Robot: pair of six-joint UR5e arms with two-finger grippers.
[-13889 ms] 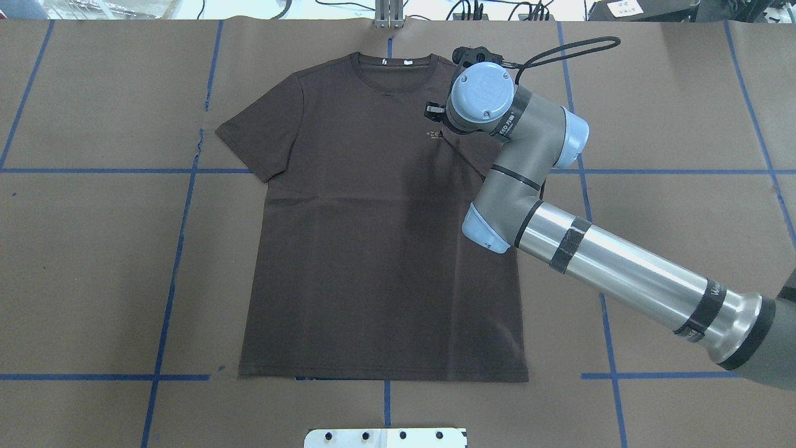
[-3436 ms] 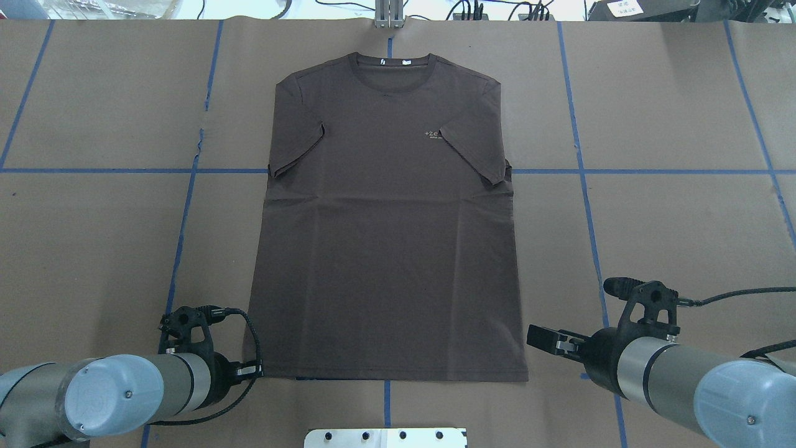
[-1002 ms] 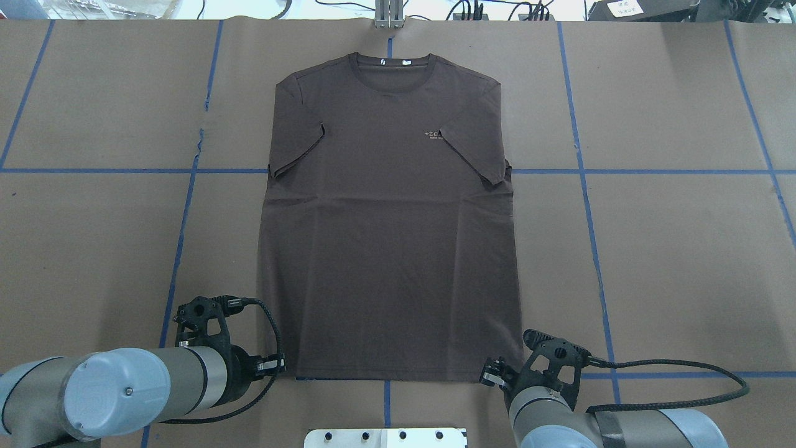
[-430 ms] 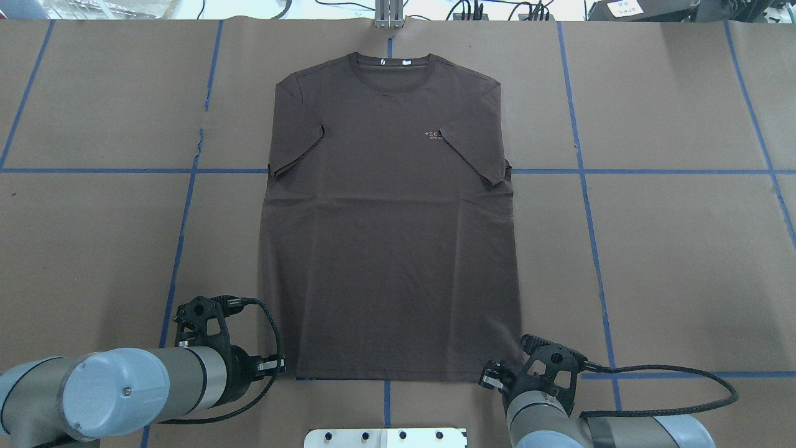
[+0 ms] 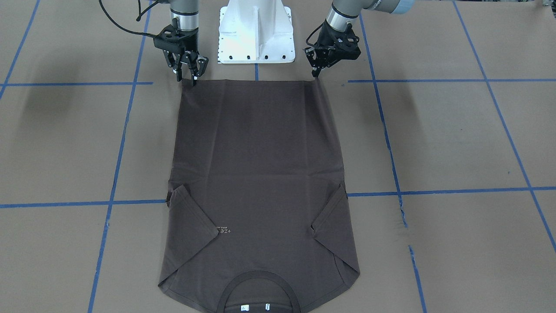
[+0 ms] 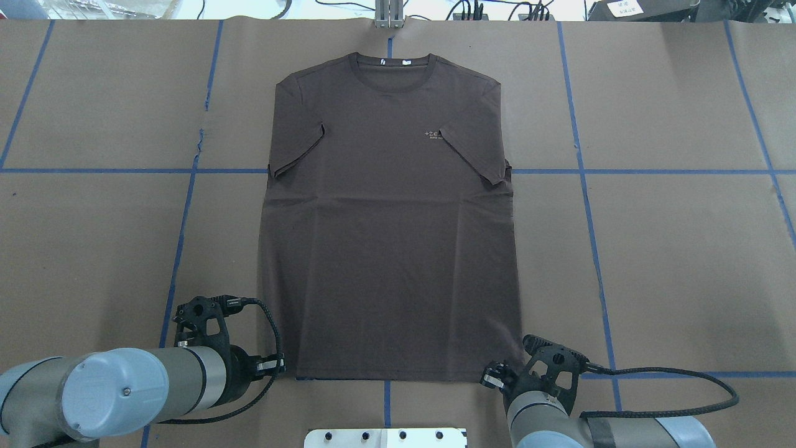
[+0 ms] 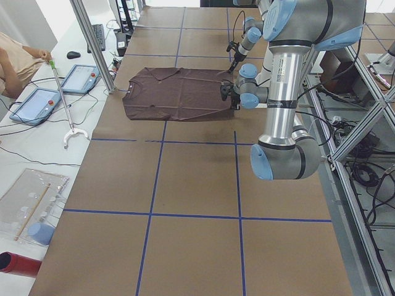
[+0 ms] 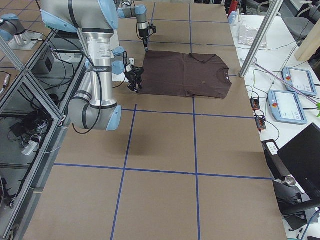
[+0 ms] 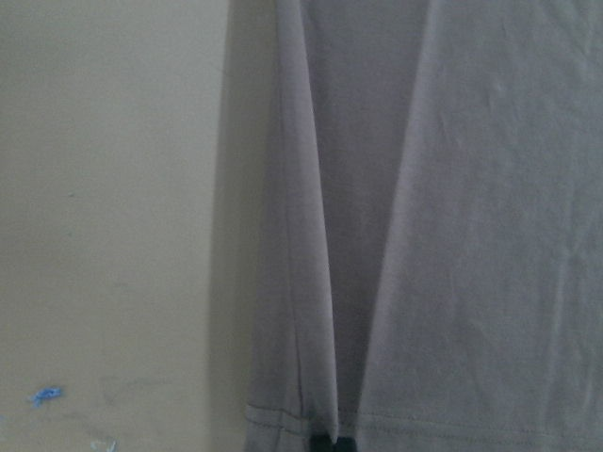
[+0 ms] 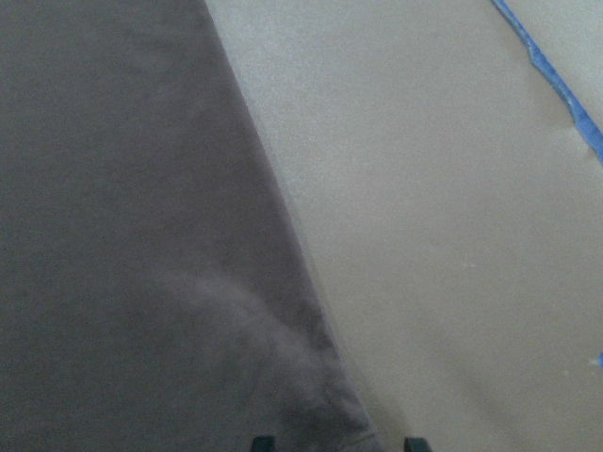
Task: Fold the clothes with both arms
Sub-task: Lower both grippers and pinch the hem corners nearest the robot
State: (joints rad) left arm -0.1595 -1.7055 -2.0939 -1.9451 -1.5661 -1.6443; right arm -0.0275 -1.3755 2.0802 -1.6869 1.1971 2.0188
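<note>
The dark brown T-shirt (image 6: pixel 392 249) lies flat on the table, collar far from the robot, both sleeves folded in over the chest (image 5: pixel 256 152). My left gripper (image 6: pixel 283 366) is at the hem's left corner (image 5: pixel 316 74). The left wrist view shows it shut on the hem, with the fabric (image 9: pixel 471 188) pinched into a ridge. My right gripper (image 6: pixel 487 378) is at the hem's right corner (image 5: pixel 186 80). It is open: in the right wrist view its fingertips (image 10: pixel 264 441) stand apart on either side of the shirt corner (image 10: pixel 113 188).
The white pedestal base (image 5: pixel 256 30) stands just behind the hem, between the two arms. Blue tape lines (image 6: pixel 180 249) cross the brown table cover. Tablets (image 7: pixel 37 102) and a person sit beyond the table's far side.
Over the last second the right arm has shifted slightly at the hem's right corner. The left gripper and the shirt have not moved.
</note>
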